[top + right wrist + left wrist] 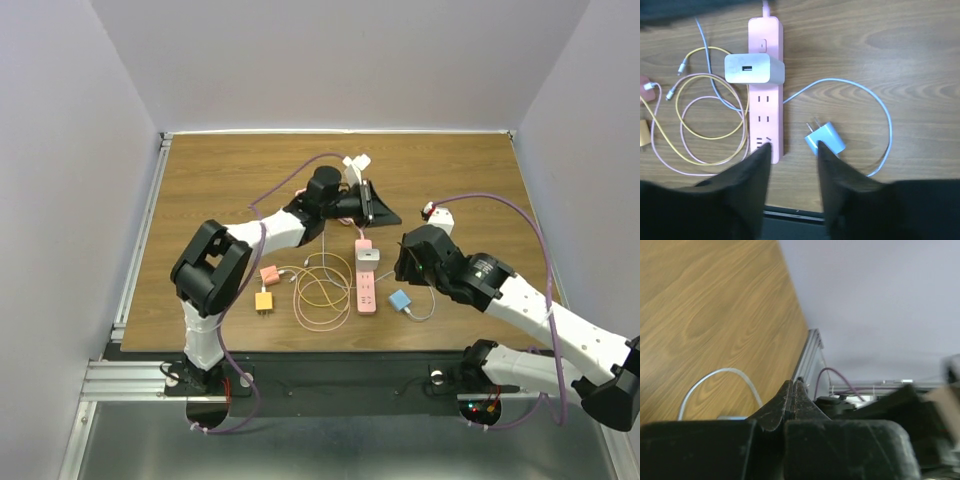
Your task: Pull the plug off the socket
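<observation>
The pink power strip (367, 288) lies flat near the table's front middle, and it shows from above in the right wrist view (767, 107). A white plug (367, 256) sits in its far outlets, also in the right wrist view (753, 69). My right gripper (408, 264) is open and empty, just right of the strip; its fingertips (766, 150) hover over the strip's near end and a blue adapter. My left gripper (385, 212) is shut on nothing, above the table just beyond the strip's far end. Its closed fingers (790, 390) show in the left wrist view.
A blue adapter (826, 140) with a looped light-blue cable (880, 110) lies right of the strip. Yellow and pink coiled cables (705, 125) lie left of it. A small pink cube (269, 274) and a yellow cube (264, 300) sit further left. The strip's pink cord lies beyond its far end.
</observation>
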You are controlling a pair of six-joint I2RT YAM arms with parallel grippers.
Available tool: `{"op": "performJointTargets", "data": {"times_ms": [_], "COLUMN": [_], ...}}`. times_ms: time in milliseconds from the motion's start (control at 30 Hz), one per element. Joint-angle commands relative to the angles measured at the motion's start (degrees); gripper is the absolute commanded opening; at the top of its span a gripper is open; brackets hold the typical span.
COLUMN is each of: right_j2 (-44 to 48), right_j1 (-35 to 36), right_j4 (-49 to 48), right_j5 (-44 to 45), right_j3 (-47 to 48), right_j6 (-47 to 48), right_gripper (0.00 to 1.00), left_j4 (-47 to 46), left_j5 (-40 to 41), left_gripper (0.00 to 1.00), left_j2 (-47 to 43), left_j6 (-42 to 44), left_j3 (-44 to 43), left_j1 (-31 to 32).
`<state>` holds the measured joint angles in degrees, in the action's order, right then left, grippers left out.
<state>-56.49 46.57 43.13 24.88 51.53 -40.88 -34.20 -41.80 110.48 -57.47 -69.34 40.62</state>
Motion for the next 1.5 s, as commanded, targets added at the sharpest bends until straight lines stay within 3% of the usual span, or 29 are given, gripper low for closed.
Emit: {"op": "performJointTargets", "data": {"times_ms": [0,100,133,267,567,967,1167,1233,1333,1367,1467], "right_j2": [-0.1,-0.3,-0.9,-4.2,-12.3,-24.5,-28.9,-30.2,-31.6,-31.7,-31.9], "right_j1": [0.1,0.1,0.0,0.1,0.2,6.6,6.7,6.6,6.7,6.6,6.4], "right_j4": [0.8,1.2,1.1,0.4,-10.5,-17.0,-17.0,-17.0,-16.9,-16.7,-16.1], "right_j5": [0.8,-0.2,-0.6,-4.5,-15.6,-15.4,-13.0,-12.8,-10.2,-9.4,-5.6], "right_j3": [0.3,0.2,-0.1,-0.7,-5.0,-3.1,-2.7,-2.3,-1.8,-1.5,0.2], "right_j6": [-3.1,-4.7,-5.0,-4.4,-1.1,-1.5,-1.7,-1.4,-1.6,-1.7,-1.5], "right_gripper": [0.54,0.54,0.53,0.54,0.66,0.77,0.76,0.72,0.44,0.23,0.0], "left_j4": [1.1,6.3,9.5,22.1,20.0,20.7,21.6,21.8,22.4,22.6,23.1], "left_j5": [-1.3,4.5,10.6,18.7,19.7,21.2,21.1,21.1,20.8,20.7,20.6], "left_gripper": [0.0,0.0,0.0,0.0,0.0,0.0,0.0,0.0,0.0,0.0,0.0], "left_j2": [-8.3,-13.5,-16.1,-17.6,-23.4,-30.9,-34.6,-35.5,-36.8,-37.4,-38.5], "left_j6": [1.0,3.4,4.8,10.4,9.8,10.4,10.5,10.6,10.6,10.8,10.9], "left_j3": [-5.4,-3.8,-2.9,0.0,14.1,19.6,23.0,23.7,24.8,25.0,25.7], "left_j1": [-0.9,-1.5,-1.7,-2.0,-2.1,-4.1,-6.1,-6.5,-7.6,-7.7,-8.3]}}
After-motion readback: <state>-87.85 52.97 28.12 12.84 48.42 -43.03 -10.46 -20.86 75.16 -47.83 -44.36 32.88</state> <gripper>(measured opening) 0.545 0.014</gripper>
